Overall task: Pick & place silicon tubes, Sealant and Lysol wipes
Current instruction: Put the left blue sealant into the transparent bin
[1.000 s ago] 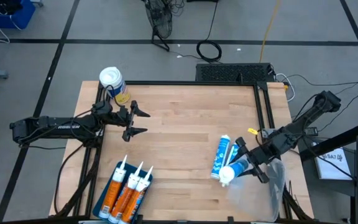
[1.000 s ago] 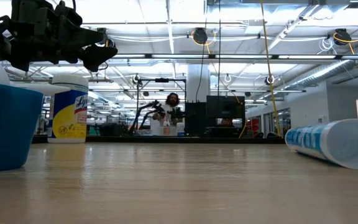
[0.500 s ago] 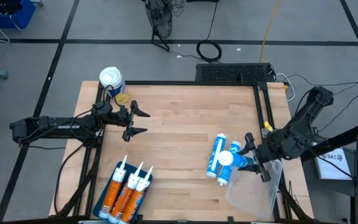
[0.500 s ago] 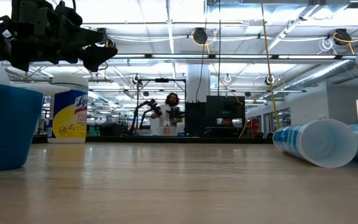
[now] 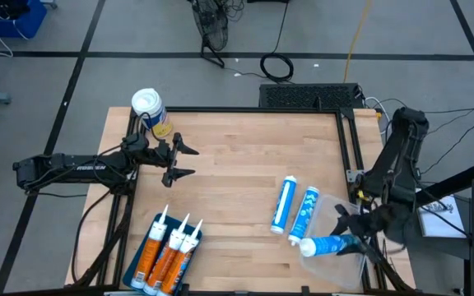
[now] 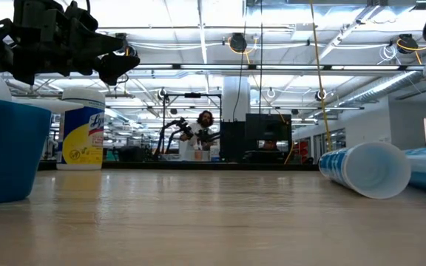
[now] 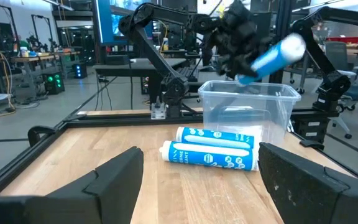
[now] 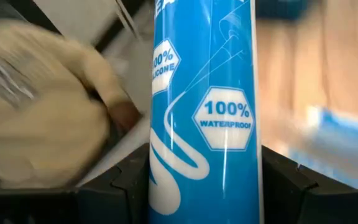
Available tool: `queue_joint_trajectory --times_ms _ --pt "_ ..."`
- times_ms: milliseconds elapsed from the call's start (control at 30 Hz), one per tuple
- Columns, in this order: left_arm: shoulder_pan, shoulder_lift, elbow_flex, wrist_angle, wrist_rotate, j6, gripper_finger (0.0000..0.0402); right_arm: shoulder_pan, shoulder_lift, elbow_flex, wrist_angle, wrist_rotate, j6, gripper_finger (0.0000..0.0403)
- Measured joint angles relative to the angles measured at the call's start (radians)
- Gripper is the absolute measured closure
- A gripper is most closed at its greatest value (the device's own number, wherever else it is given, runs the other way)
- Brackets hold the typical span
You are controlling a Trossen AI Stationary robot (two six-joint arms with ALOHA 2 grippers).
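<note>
High view: we see the right gripper (image 5: 354,238) at the right edge of the wooden surface (image 5: 245,164), over the clear plastic bin (image 5: 344,255) that sits at that edge. Its jaws are pinching a blue silicone tube (image 5: 329,244), which hangs tilted above the bin with its white end toward the middle of the surface. In the right wrist view the same tube (image 8: 207,112) fills the frame between the two dark fingers (image 8: 120,186), its label reading "100% waterproof".

Two more blue tubes (image 5: 295,210) lie side by side on the surface just beside the bin, close to each other but apart from the held one. In the low view their round ends (image 6: 372,168) show at the right.

The left gripper (image 5: 183,160) hovers above the left part of the surface with its jaws spread and nothing between them. The Lysol wipes (image 5: 151,111) stand upright at the far left corner, just behind the left arm. Three orange sealant tubes (image 5: 167,251) lie together at the near left edge, nozzles pointing inward.

A person (image 6: 202,133) stands in the room far behind the surface.
</note>
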Motion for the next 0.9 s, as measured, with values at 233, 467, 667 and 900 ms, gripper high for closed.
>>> queue_joint_trajectory --times_ms 233,467,667,900 --pt "0.0 0.0 0.0 0.0 0.0 0.0 0.0092 0.013 0.074 -0.001 -0.19 0.052 0.253 0.0201" --pt "0.0 0.0 0.0 0.0 0.0 0.0 0.0091 0.014 0.133 -0.001 -0.231 0.054 0.405 0.0201" --pt "0.0 0.0 0.0 0.0 0.0 0.0 0.0091 0.013 0.144 -0.01 -0.225 0.032 0.517 0.0199" --pt "0.0 0.0 0.0 0.0 0.0 0.0 0.0091 0.013 0.144 -0.012 -0.201 0.011 0.556 0.0077"
